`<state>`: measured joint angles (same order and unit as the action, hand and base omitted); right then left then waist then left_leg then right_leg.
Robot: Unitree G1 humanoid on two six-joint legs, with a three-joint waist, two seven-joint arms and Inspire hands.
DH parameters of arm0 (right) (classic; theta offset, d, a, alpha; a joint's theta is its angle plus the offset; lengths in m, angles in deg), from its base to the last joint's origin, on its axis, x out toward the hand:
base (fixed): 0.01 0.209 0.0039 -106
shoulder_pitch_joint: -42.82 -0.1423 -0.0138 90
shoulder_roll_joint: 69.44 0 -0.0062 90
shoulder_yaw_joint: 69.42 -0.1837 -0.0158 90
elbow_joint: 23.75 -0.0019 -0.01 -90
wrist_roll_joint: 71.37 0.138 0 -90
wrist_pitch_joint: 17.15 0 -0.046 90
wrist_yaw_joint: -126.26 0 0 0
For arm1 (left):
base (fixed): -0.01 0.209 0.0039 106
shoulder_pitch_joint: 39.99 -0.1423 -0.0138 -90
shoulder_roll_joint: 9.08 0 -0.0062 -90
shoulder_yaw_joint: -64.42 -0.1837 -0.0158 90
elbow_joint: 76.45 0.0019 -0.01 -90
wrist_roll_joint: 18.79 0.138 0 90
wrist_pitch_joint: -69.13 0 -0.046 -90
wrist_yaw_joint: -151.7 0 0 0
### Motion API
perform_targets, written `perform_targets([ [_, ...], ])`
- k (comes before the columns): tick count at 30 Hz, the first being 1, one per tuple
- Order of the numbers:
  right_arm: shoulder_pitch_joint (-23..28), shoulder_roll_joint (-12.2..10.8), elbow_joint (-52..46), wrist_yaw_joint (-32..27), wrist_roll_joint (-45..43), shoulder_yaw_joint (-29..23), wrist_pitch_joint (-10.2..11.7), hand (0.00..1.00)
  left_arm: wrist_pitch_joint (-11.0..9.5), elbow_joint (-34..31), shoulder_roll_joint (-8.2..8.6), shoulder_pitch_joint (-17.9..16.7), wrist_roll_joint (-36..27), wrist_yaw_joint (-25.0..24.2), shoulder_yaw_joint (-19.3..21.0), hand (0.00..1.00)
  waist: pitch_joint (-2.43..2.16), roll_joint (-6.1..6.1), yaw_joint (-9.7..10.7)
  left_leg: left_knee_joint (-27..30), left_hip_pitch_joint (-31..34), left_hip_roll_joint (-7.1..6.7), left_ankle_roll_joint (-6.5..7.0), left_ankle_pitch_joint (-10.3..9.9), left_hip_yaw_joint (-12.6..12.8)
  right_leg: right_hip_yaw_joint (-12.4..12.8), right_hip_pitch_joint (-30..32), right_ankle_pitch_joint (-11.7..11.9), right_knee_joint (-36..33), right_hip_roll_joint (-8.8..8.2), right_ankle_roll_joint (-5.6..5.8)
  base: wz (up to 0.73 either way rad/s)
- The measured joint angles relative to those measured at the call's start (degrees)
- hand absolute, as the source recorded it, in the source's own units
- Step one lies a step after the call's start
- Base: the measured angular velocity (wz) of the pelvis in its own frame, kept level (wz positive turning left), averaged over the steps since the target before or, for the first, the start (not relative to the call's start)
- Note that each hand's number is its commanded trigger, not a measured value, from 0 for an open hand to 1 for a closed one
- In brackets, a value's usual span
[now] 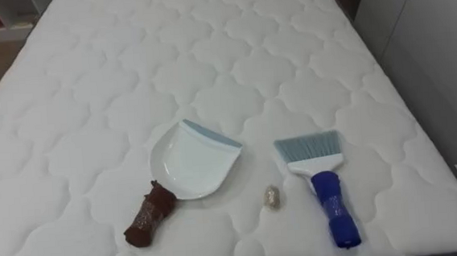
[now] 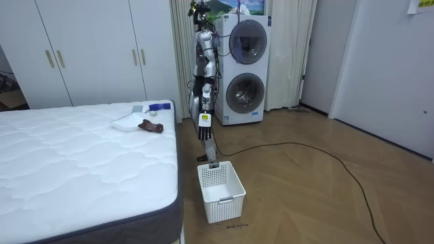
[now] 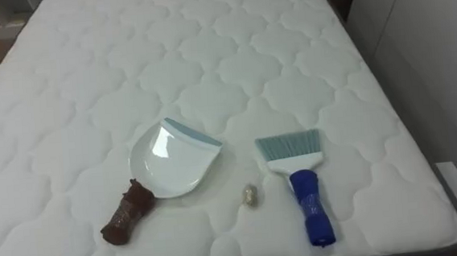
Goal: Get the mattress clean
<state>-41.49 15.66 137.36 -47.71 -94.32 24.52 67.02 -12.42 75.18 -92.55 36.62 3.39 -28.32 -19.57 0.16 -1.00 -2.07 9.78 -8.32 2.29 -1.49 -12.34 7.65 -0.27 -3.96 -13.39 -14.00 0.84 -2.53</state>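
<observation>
Left eye view shows a small pale scrap [image 1: 272, 197] on the bed [image 1: 127, 62] between dustpan [image 1: 189, 161] and brush [image 1: 323, 182], both unheld, the left hand [image 2: 205, 125] open; a hard sweep could flick it off the near edge.

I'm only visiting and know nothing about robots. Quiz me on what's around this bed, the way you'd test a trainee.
1. True or false: the small pale scrap lies inside the dustpan.
2. What colour is the handle of the brush? A) red B) blue C) green
3. Fill in: on the floor beside the bed stands a white ____.

Key:
1. False. It lies on the bed, between the dustpan and the brush.
2. B.
3. basket.
</observation>
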Motion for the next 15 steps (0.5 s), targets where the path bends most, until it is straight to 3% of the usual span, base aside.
perform_targets([
  [15, -0.10, -0.01, 0.16, -1.19, 0.25, -0.69, 0.94, 0.00, -1.52, 0.16, 0.00, 0.14, 0.04, 2.85, -0.30, 0.00, -0.05, 0.51, 0.25, -0.12, 0.23, -0.16, 0.00, 0.01, -0.07, -0.21, 0.14, 0.09, 0.54, -0.05, 0.01, -0.01],
])
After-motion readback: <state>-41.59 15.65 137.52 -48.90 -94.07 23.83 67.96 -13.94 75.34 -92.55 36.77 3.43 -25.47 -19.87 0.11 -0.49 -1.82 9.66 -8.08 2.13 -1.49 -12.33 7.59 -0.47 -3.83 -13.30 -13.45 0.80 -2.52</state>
